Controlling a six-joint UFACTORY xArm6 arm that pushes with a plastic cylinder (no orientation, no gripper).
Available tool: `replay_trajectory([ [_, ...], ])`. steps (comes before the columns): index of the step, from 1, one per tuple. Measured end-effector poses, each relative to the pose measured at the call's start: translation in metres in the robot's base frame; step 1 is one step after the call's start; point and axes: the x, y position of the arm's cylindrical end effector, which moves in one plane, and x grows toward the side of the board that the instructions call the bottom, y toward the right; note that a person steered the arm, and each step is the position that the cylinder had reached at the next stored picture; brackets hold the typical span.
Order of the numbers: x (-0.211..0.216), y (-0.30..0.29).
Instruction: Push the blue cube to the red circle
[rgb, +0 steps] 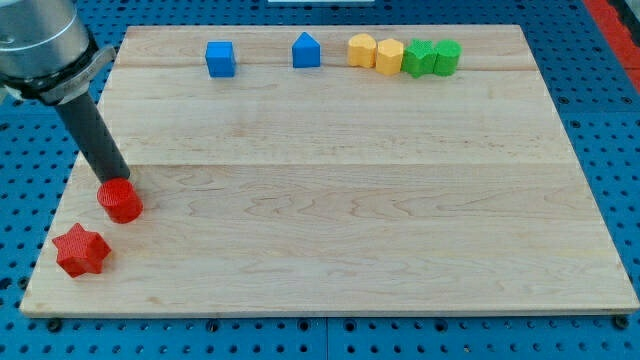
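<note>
Resting against the red circle (120, 201), the rod's tip (117, 182) has no jaws to open or close; the blue cube (220, 58) sits well beyond it, upward-right on the tabletop (350, 230). Light, rigid, likely slippery, it wants a centred far-face push.

My tip (119, 181) touching red circle (120, 200) at table (350, 230) left edge; red star (80, 250) just below-left; blue cube (220, 58) well apart, top row
</note>
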Motion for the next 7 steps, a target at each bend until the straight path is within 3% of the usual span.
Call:
replay_trajectory([
  [3, 0.024, -0.007],
  [4, -0.038, -0.008],
  [6, -0.209, 0.029],
  [7, -0.23, 0.032],
])
